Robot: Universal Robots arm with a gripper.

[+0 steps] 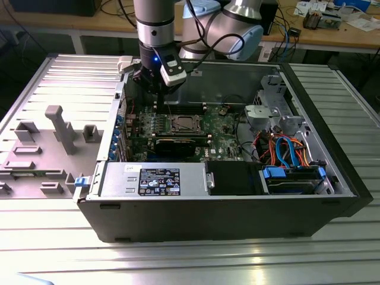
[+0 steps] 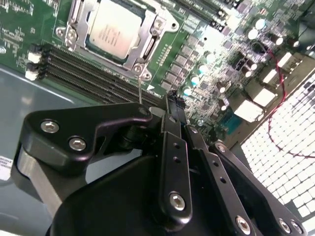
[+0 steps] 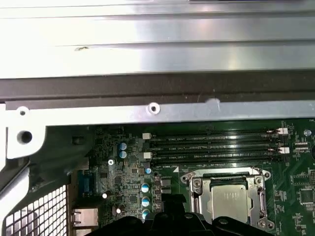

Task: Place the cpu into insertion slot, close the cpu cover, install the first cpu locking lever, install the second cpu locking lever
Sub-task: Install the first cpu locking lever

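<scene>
The cpu [image 2: 114, 30] sits in the insertion slot [image 2: 74, 19] with the cpu cover [image 2: 147, 34] closed over it. The jaws [image 2: 172, 105] hover above the memory slots [image 2: 93, 69] just beside it, closed and empty.

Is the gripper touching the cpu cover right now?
Apart. In the second wrist view the gripper sits clear of the cpu cover, with memory slots and green board visible between them; the cpu sits under the cover.

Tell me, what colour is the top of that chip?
Dull silver-grey; the cpu shows best in the second wrist view.
</scene>
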